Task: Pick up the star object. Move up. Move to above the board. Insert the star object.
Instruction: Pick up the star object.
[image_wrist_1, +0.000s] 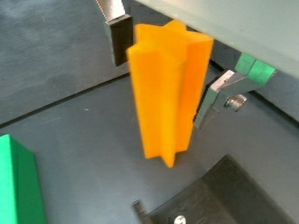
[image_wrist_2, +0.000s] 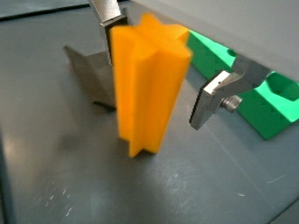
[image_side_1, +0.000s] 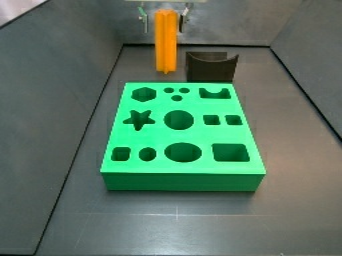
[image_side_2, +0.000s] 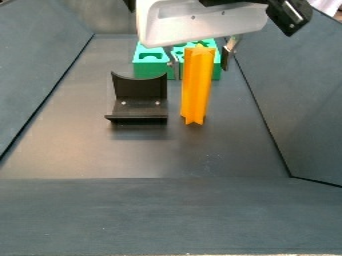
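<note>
The star object (image_side_1: 164, 42), a tall bright-orange ridged peg, stands upright near the back wall, beside the fixture (image_side_1: 210, 66). Its foot touches the floor. My gripper (image_wrist_1: 163, 83) straddles its upper part, one silver finger on each side. Neither finger (image_wrist_2: 105, 31) lies against the peg. Each finger (image_wrist_2: 212, 98) shows a thin gap to it, so the gripper (image_wrist_2: 155, 83) looks open. The green board (image_side_1: 181, 180), with its shaped holes, lies flat in front of the peg. In both side views the gripper (image_side_2: 203, 42) hangs over the peg (image_side_2: 197, 85).
The dark L-shaped fixture (image_side_2: 136, 98) stands close to the peg, beside it in a side view. It also shows in both wrist views, fixture (image_wrist_1: 216, 197) and fixture (image_wrist_2: 87, 79). Sloping grey walls enclose the floor.
</note>
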